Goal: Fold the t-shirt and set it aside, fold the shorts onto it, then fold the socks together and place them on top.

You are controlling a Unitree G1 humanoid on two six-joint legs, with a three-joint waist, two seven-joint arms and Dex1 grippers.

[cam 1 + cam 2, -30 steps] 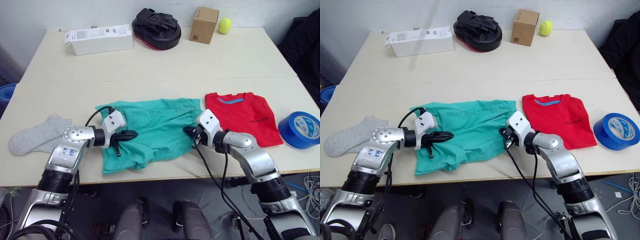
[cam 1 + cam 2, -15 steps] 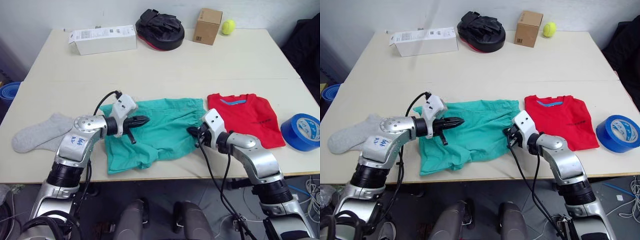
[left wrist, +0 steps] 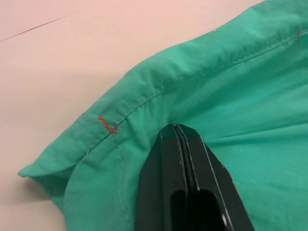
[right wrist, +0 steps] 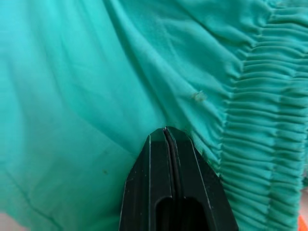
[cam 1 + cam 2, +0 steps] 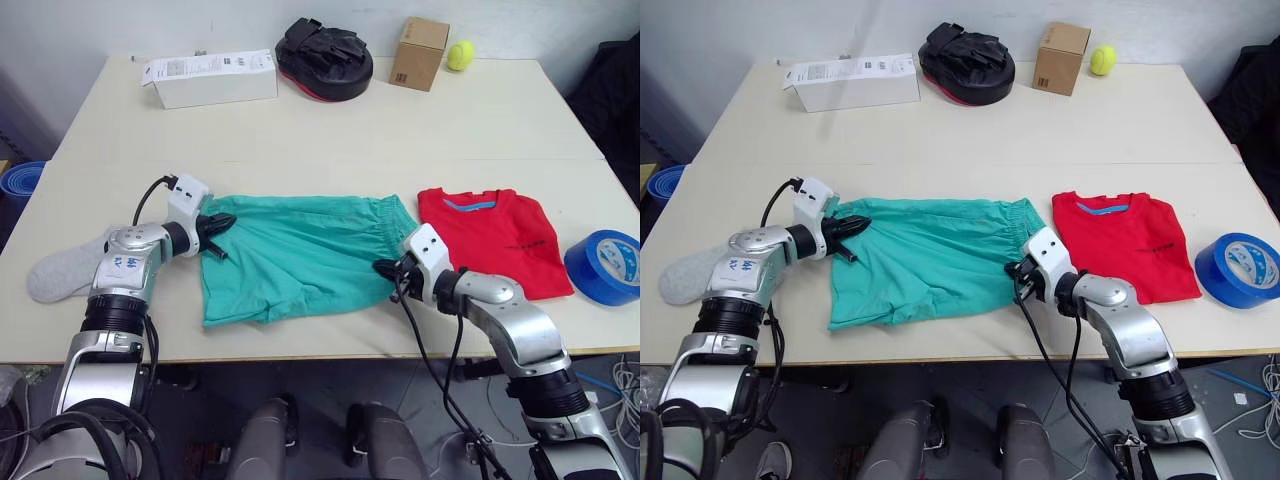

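1. One table (image 5: 330, 130): white box (image 5: 210, 78), black pad (image 5: 325, 58), cardboard box (image 5: 421, 52), yellow ball (image 5: 460, 54) along the far side.
2. One shorts (image 5: 290, 258), centre, between left gripper (image 5: 224, 222) and right gripper (image 5: 385, 268), both clenched, pressing its edges.
3. One t-shirt (image 5: 495, 240) right; blue tape (image 5: 602, 268) beyond.
4. Socks (image 5: 65, 275) far left.

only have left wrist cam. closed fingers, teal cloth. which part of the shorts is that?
Observer: A hem corner of the shorts, at the end away from the waistband. The left gripper is there.
Operator: right arm?
Observer: The right gripper is shut at the gathered waistband, near edge.
Operator: shirt done?
Observer: The t-shirt lies folded just right of the shorts.
Operator: socks?
Observer: The socks lie behind the left arm, unfolded.
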